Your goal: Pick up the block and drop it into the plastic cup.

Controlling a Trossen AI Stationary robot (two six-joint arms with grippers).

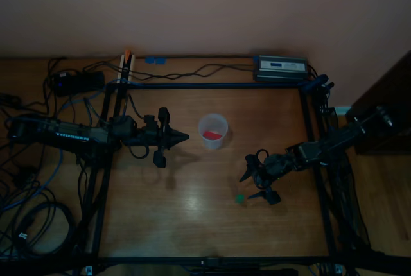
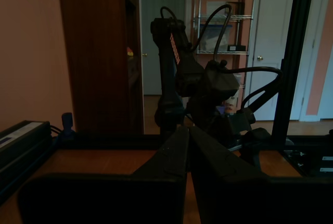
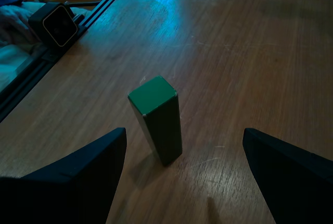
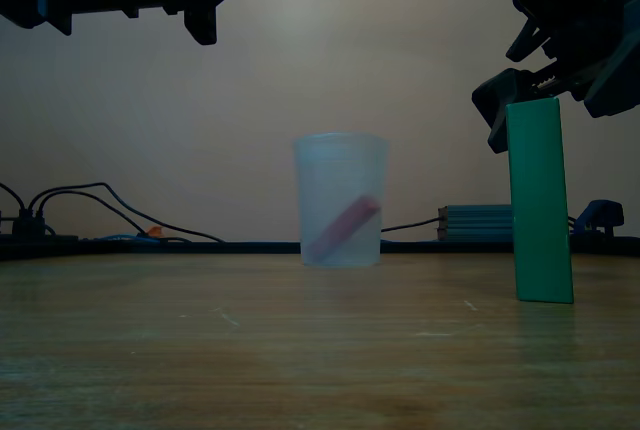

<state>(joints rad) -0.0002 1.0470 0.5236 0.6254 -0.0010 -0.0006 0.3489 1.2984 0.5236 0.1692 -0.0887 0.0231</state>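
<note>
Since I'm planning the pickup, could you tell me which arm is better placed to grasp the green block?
The right arm, probably. Its tool is open, a finger on either side of the upright green block. The left tool is shut, across the table by the cup.

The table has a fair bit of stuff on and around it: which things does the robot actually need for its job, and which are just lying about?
Needed for the job:
- green block, standing upright on the table
- plastic cup
- right gripper, open, either side of the block

Just lying about:
- red piece leaning inside the cup
- left gripper, shut, idle
- grey box beyond the frame
- cables
</note>
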